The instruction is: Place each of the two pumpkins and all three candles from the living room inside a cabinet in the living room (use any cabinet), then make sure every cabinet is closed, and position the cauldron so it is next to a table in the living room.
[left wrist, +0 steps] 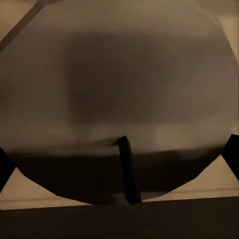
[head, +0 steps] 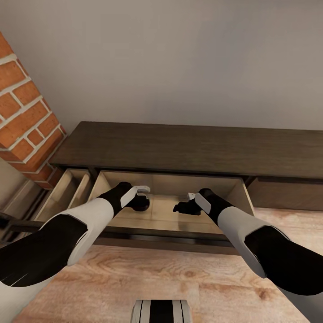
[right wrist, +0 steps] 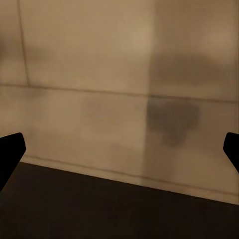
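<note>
I had both arms reaching into the open drawer [head: 168, 215] of the cabinet [head: 179, 150], with a second drawer [head: 67, 190] pulled out to its left by the brick fireplace [head: 24, 116]. My left gripper [head: 141, 199] hung low inside the drawer, and its wrist camera was swamped by a big greyish rounded body with a short dark wick, which I took for a candle [left wrist: 119, 99], though it was too close and blurry to be sure. Fingertips showed at the frame's edges, spread around it, so that claw read as clamped rather than open. My right gripper [head: 184, 207] hovered over bare pale drawer floor, its tips wide apart, holding nothing. So one item seemed to be going in; the drawers were not yet shut, and the pumpkins and cauldron I couldn't account for from here.
</note>
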Controlling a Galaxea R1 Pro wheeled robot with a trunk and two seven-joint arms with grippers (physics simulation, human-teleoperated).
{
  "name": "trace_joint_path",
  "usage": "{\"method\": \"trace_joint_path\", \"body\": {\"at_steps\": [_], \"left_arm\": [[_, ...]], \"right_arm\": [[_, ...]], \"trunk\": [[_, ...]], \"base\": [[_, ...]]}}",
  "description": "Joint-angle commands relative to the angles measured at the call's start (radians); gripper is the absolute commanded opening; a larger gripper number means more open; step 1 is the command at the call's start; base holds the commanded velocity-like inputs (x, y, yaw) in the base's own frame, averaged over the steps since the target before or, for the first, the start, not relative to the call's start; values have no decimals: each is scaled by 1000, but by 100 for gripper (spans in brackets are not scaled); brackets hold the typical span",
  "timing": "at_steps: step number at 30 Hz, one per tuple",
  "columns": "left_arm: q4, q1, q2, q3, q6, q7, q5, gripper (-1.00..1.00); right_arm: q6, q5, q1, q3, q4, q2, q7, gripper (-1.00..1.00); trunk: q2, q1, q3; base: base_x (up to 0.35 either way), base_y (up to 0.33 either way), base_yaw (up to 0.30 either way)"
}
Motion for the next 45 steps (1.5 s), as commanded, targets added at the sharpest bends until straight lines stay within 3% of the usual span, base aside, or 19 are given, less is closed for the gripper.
{"method": "trace_joint_path", "body": {"at_steps": [1,6,19,45], "left_arm": [[-2,0,0,-4,5,8,10,-100],[-2,0,0,-4,5,8,10,-100],[-2,0,0,-4,5,8,10,-100],[-2,0,0,-3,5,8,10,-100]], "right_arm": [[3,-4,-1,6,-1,0,-1,100],[3,-4,-1,6,-1,0,-1,100],[3,-4,-1,6,-1,0,-1,100],[3,-4,-1,6,-1,0,-1,100]], "trunk": [[0,0,-1],[0,0,-1],[-3,6,-51],[-3,6,-51]], "base": [[0,0,0],[0,0,0],[0,0,0],[0,0,0]]}}
